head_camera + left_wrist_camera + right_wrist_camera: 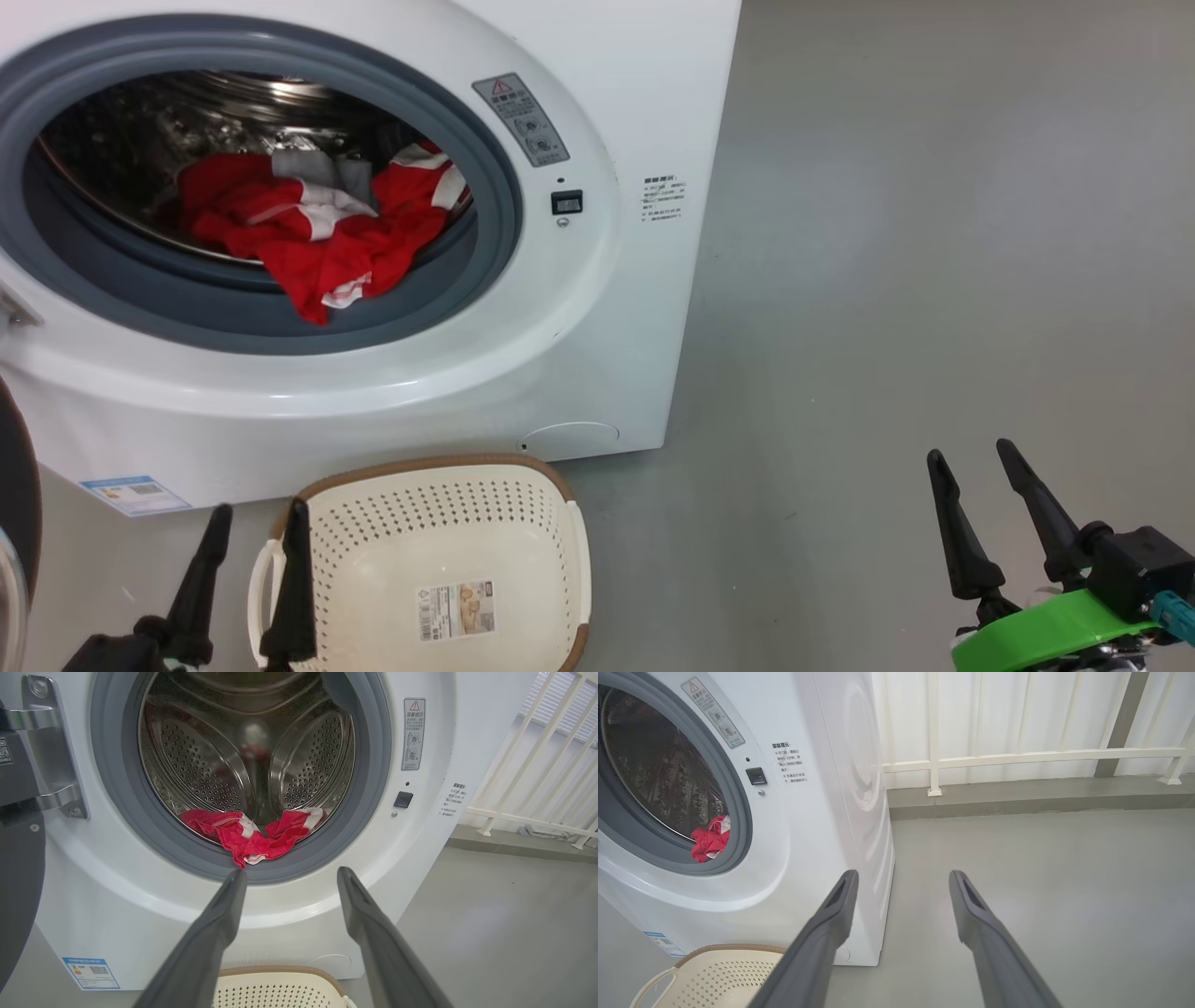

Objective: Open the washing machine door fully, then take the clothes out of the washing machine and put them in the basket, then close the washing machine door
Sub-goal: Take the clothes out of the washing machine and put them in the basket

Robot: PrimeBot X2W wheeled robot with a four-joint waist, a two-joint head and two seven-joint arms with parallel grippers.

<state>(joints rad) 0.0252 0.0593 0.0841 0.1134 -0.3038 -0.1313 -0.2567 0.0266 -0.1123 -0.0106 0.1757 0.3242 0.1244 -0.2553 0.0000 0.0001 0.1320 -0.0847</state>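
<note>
The white washing machine [597,308] stands with its mouth uncovered, grey gasket around the steel drum. Red clothes with white panels [317,229] lie at the drum's front lip, one fold hanging over the gasket [247,842]. The door's black ring [17,504] shows swung out at the far left, on its hinge [51,746]. The cream basket [420,569] sits on the floor below the opening, holding nothing but a sticker. My left gripper [259,523] is open at the basket's left rim. My right gripper [976,457] is open over bare floor at the lower right.
Grey floor [934,280] stretches to the right of the machine. A white railing [1017,756] on a low kerb runs behind it. A blue label [135,495] marks the machine's lower front corner.
</note>
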